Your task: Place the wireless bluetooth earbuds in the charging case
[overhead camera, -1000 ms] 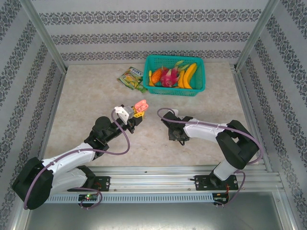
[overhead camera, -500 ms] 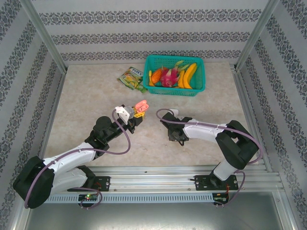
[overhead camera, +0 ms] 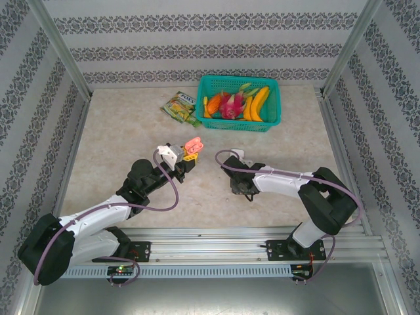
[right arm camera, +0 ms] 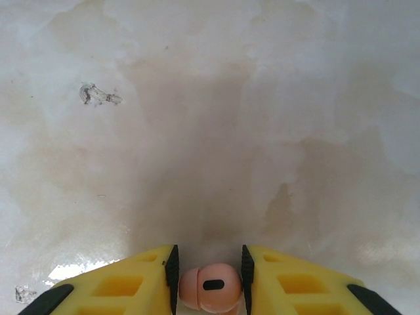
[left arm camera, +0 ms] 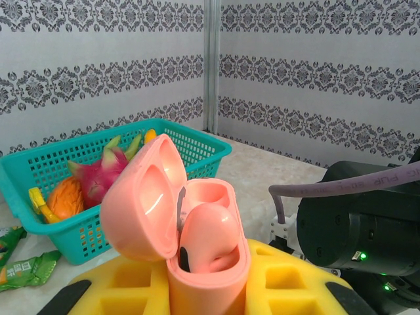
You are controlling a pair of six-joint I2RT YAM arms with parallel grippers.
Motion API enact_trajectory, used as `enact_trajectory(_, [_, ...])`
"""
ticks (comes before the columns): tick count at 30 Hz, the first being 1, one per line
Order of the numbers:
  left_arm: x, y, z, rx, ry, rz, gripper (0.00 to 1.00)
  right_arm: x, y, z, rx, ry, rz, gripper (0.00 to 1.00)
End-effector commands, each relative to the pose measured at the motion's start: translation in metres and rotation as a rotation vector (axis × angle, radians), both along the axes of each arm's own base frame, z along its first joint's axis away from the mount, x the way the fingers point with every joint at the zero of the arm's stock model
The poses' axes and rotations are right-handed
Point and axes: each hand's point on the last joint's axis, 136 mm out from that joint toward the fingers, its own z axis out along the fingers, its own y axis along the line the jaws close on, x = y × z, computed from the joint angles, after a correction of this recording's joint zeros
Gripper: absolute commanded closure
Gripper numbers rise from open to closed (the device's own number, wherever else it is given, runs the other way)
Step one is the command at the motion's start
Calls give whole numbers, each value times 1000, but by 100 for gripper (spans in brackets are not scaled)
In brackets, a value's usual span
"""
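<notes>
Fingers (right arm camera: 141,279) of the right gripper (right arm camera: 210,270) stand narrow and seem to pinch the pink earbud (right arm camera: 209,287). Held so near the tips, the rounded piece could squirt out or twist on lifting, then miss its slot. It lies on the table (right arm camera: 210,131) between both pads, well apart from the open case (left arm camera: 197,216) clamped in the left gripper (left arm camera: 209,289).

basket (overhead camera: 275,100): parked far back on the tabletop (overhead camera: 125,138)
packet (overhead camera: 180,108): dropped just left of it
charging case (overhead camera: 193,144): gripped in the left gripper's (overhead camera: 189,156) jaws, nearer
earbud (right arm camera: 210,289): pinched in the right gripper's (right arm camera: 209,261) jaws, right of the case
</notes>
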Motion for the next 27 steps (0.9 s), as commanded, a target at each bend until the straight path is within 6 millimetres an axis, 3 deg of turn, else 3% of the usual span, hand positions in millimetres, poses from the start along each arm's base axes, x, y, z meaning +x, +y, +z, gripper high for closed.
enact_trajectory(1, [5,1,14,-27,-15,5,100,-11,-15,-5,-41,30,-13,69])
enact_trajectory(10, [6,-3,14,-29,-5,-9,100,-8,-19,19,10,-52,-23,72])
enact_trajectory(16, [4,-7,13,-23,4,-35,100,3,-13,58,97,-183,-3,73])
enact_trajectory(20, [1,-12,12,-17,10,-71,100,17,-3,108,192,-337,46,73])
enact_trajectory(27, [-5,-29,13,-13,33,-180,100,42,15,228,328,-671,162,72])
